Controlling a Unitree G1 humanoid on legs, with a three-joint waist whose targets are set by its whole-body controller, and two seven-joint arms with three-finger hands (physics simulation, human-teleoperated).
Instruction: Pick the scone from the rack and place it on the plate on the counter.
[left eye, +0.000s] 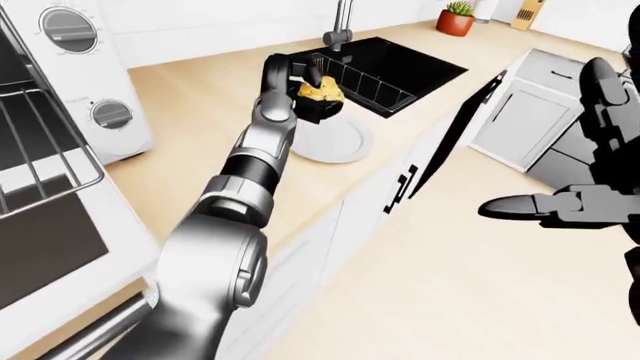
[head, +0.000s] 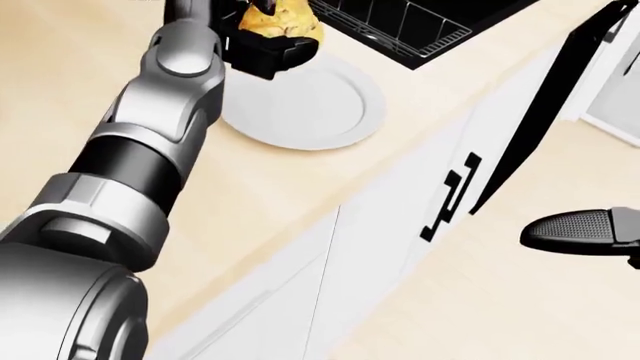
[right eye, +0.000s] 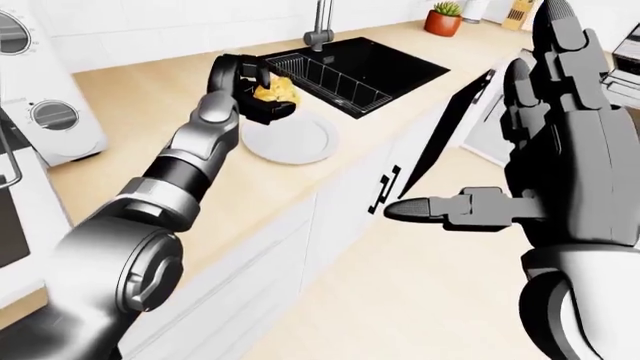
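The left hand (left eye: 312, 94) has its black fingers closed round the yellow scone (left eye: 322, 91), holding it just above the white plate (right eye: 290, 139) near the counter's (left eye: 200, 157) sink-side edge, while only part of the right arm shows.

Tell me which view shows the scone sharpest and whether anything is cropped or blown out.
Left-eye view: scone sharp, whole, in the left robot hand above the plate. Head view: scone cut by the top edge, plate evenly lit, no glare. Right-eye view: right robot arm looms large at the right; scone small but clear.
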